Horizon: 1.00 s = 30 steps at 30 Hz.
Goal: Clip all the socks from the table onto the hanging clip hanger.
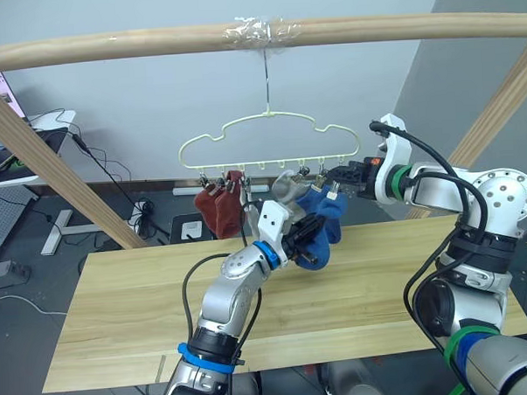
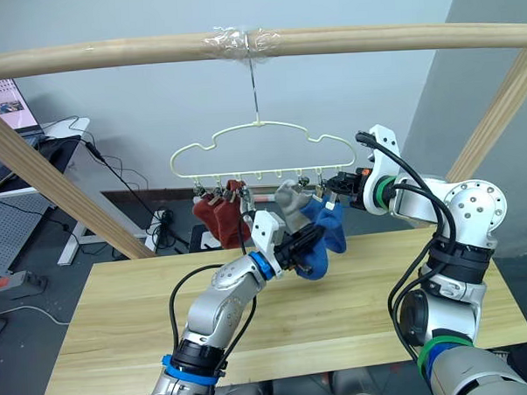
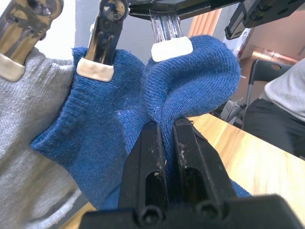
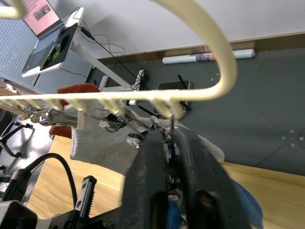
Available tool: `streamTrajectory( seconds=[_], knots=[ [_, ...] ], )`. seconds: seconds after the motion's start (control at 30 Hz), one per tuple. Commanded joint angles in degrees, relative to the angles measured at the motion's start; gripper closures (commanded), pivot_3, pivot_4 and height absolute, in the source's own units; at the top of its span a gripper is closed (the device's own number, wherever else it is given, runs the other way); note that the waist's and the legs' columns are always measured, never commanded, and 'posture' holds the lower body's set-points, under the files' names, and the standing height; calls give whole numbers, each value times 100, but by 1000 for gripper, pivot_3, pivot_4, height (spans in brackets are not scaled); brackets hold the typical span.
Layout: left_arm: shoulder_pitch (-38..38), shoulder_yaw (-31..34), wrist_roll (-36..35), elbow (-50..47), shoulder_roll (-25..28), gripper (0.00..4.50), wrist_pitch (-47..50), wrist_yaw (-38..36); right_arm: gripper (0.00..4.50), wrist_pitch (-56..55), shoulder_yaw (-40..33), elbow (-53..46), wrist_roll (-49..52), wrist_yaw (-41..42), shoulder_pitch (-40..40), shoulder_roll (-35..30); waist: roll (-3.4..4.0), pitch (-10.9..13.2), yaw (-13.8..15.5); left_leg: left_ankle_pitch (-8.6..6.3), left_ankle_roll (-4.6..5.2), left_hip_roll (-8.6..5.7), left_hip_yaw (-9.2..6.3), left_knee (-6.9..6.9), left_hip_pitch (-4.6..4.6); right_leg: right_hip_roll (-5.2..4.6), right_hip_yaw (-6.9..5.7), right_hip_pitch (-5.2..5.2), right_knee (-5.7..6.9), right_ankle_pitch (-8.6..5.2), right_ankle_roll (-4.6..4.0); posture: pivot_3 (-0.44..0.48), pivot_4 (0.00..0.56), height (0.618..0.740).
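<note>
One clip hanger (image 1: pixel 270 140) hangs from one wooden pole (image 1: pixel 256 36). On it I count two rust red socks (image 1: pixel 218 208), at least one light grey sock (image 1: pixel 285 188) and two blue socks (image 1: pixel 321 221). One surface (image 1: pixel 120 326) lies below. Two claws work there.

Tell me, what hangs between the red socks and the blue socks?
Grey socks hang clipped on the clip hanger, between red socks and blue socks, in both eye views.

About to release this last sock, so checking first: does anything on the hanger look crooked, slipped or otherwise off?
Nothing stands out. The clip hanger hangs roughly level, with the rust red socks, a grey sock and the blue socks hanging from its clips.
</note>
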Motion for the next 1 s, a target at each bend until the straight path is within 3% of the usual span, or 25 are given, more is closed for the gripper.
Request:
streamTrajectory(
  seconds=[0.03,0.07,0.27,0.43,0.57,0.73,0.87,1.0],
  knots=[
    [-37,-38,-141,-264,-77,4500,-71,-91,2568,44,-97,-86,317,-48,-23,-102,0,0,0,0,0,0,0,0,0,0,0,0,0,0,1,-146,161,740],
    [-21,-30,-224,-325,-96,4500,-5,-133,2225,44,-119,-101,394,-51,-11,-138,0,0,0,0,0,0,0,0,0,0,0,0,0,-3,4,-146,161,740],
    [107,-134,-520,-582,-24,2746,516,-330,120,44,-507,-551,1276,86,232,-579,0,0,7,0,0,0,0,0,-4,0,-1,0,-6,-11,19,-162,154,740],
    [138,-194,-257,-370,108,1250,417,-267,0,-148,-529,-1433,1502,357,1038,-954,0,0,-14,-1,1,1,2,-1,-7,1,1,0,-16,-13,22,-183,145,740],
    [389,-182,-53,-360,482,52,286,-321,0,-1111,5,-2105,774,1002,2460,-1283,0,0,-23,-1,1,4,1,-5,-4,5,1,1,-22,-15,25,-183,137,740],
    [1069,108,226,-577,1068,19,-30,-107,0,-3665,1618,-2359,-1455,2318,4339,-2101,2,-2,-51,-1,0,6,13,-4,2,5,11,0,-26,-19,31,-157,123,740],
    [1722,562,711,-292,1527,19,-417,416,0,-5541,2459,-1776,-3179,2340,5059,-2153,-5,-8,-78,0,-1,8,19,-2,11,5,19,1,-20,-15,35,-120,112,740],
    [2328,935,1175,44,1991,19,-919,835,0,-6557,2570,-1161,-3948,2169,5551,-1788,-15,-23,-37,0,-2,9,21,-1,18,5,21,3,-17,-14,34,-93,101,740]
  ],
)
